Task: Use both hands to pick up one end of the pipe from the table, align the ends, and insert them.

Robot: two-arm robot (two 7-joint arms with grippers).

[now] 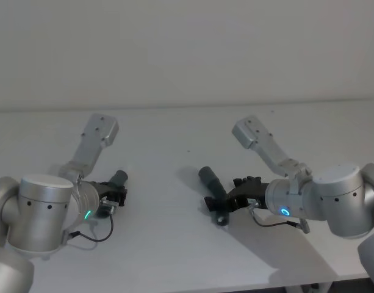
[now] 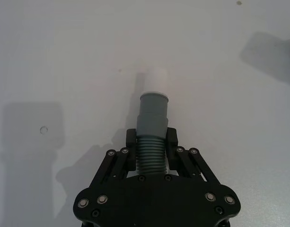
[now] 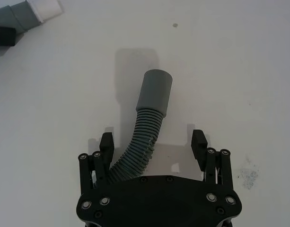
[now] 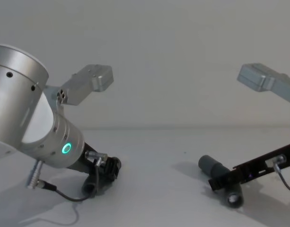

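Over on the left of the table point(image 1: 174, 134), the left gripper point(image 2: 151, 138) is clamped on the short hose point(image 2: 153, 118), with its fingers point(image 2: 131, 137) squeezing the ribbed part right behind the cuff point(image 2: 154, 101). A white stub point(image 2: 155, 79) sticks out the front of that cuff, pointing away from the gripper. The whole thing sits low over the surface, can't tell if it's actually touching. On the right side, the right gripper point(image 3: 153, 141) has its jaws spread wide around the long hose point(image 3: 144, 137), not pinching it. The ribbed section runs between the two fingers, close to one and well apart from the other, then bends up to a plain cuff point(image 3: 155, 90) past the tips. In the head view that hose looks to be lying on the table near the middle, well apart from the short one.
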